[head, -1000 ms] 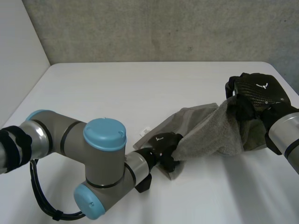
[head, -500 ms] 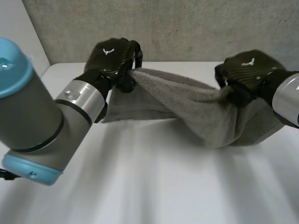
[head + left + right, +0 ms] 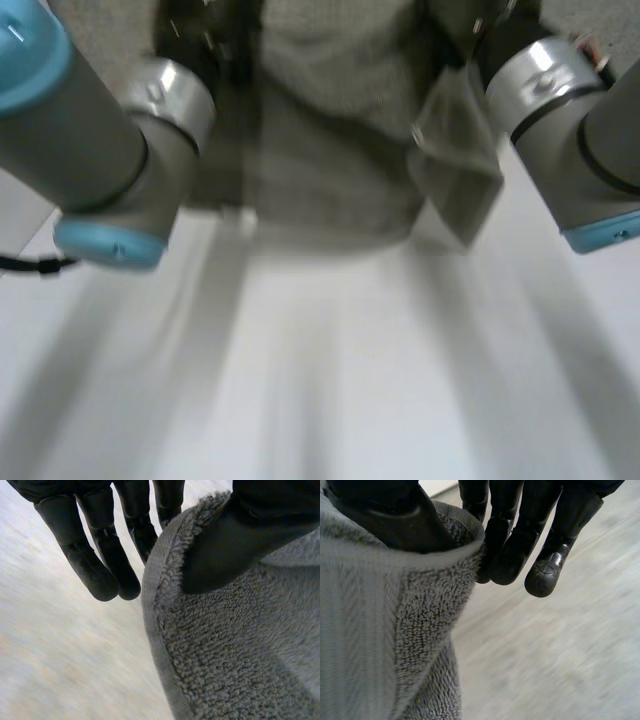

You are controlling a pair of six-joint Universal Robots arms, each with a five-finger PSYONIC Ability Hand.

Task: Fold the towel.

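The grey towel [image 3: 330,150] is held up above the white table [image 3: 330,400], hanging between the two arms. Its hemmed edge is pinched by the left hand [image 3: 100,555] between thumb and nearly straight fingers. Another part of the edge is pinched likewise by the right hand [image 3: 520,540].

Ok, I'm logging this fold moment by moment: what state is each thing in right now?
towel: held up, hanging down between the two arms, not laid flat.
left hand: shut on the towel, thumb pinching its edge against the fingers.
right hand: shut on the towel, thumb pinching its edge against the fingers.
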